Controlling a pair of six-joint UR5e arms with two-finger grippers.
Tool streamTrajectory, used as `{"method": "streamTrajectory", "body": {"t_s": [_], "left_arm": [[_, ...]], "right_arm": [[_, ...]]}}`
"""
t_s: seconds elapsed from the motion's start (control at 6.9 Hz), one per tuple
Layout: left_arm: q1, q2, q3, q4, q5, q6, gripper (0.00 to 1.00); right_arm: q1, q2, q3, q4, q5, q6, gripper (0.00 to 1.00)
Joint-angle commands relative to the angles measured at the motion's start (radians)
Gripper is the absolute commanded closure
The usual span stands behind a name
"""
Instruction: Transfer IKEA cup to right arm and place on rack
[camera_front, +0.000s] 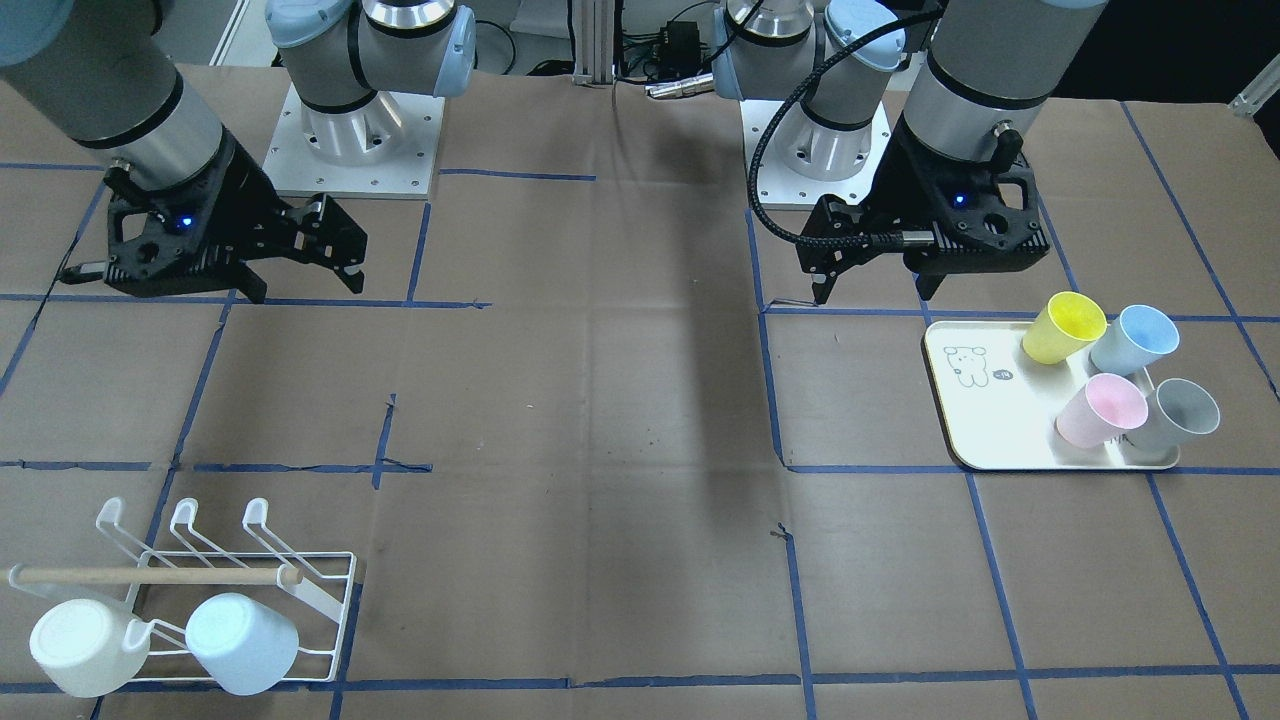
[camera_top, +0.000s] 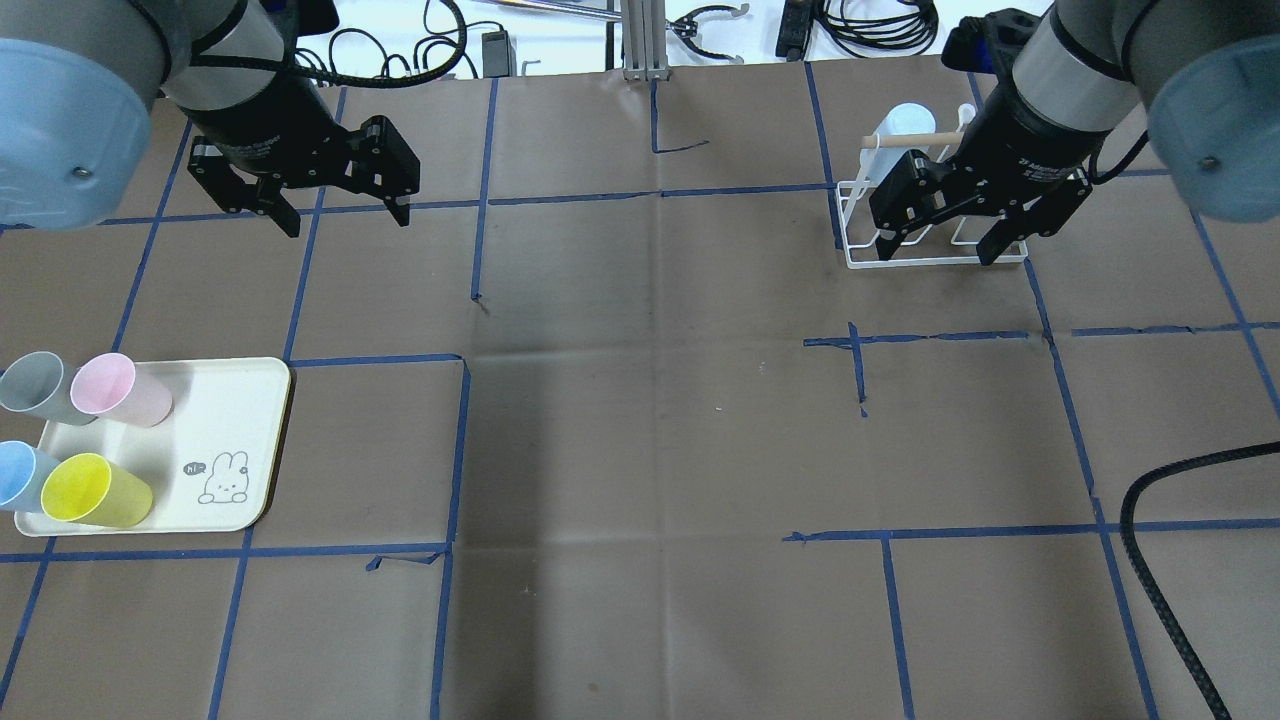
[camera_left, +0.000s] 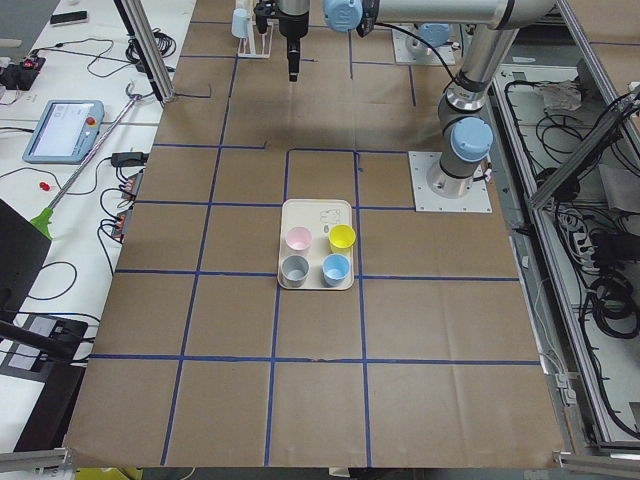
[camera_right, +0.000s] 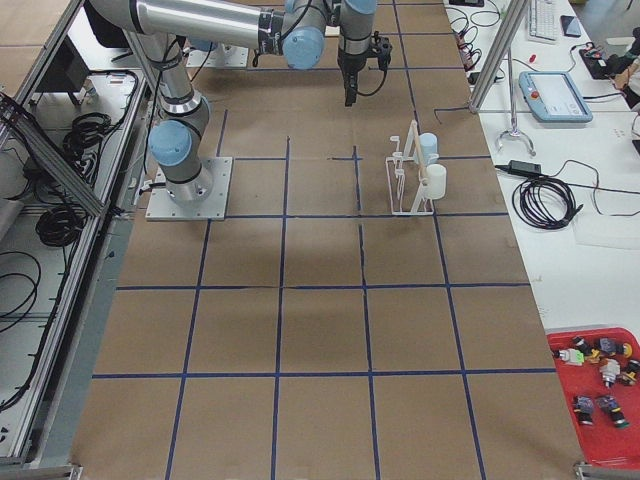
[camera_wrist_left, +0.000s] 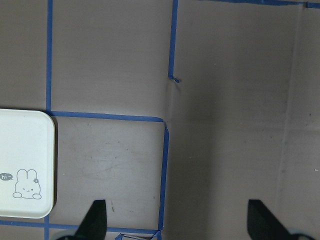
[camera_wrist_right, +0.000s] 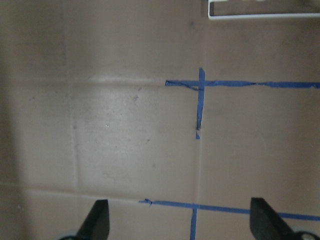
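Four IKEA cups stand on the cream tray (camera_top: 230, 400): yellow (camera_top: 90, 490), pink (camera_top: 125, 390), grey (camera_top: 35, 388) and blue (camera_top: 20, 475). My left gripper (camera_top: 346, 222) hangs open and empty above the table, beyond the tray's far edge. The right gripper (camera_top: 940, 254) is also open and empty, hovering over bare table near the white wire rack (camera_top: 843, 215). On the rack (camera_front: 347, 600) hang a white cup (camera_front: 85, 647) and a pale blue cup (camera_front: 243, 643). Both wrist views show bare fingertips over brown paper.
Brown paper with blue tape lines covers the table. A corner of the tray (camera_wrist_left: 25, 150) shows at the left of the left wrist view. The rack's base wire (camera_wrist_right: 260, 16) runs along the top edge of the right wrist view. Cables lie beyond the table's far edge.
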Motion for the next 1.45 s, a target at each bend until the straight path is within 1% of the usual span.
{"method": "streamTrajectory", "body": {"t_s": [0.0,0.14,0.43,1.3], "left_arm": [[0.0,-0.001,0.001,0.001,0.0,0.0,0.0],[0.0,-0.001,0.001,0.001,0.0,0.0,0.0],[0.0,-0.001,0.003,0.001,0.0,0.0,0.0],[0.0,-0.001,0.003,0.001,0.0,0.0,0.0]], "right_arm": [[0.071,-0.06,-0.024,0.073,-0.121,0.074,0.0],[0.098,-0.085,-0.015,0.072,-0.183,0.126,0.0],[0.119,-0.14,0.07,0.061,-0.17,0.133,0.0],[0.117,-0.14,0.074,0.049,-0.165,0.131,0.0]]}}
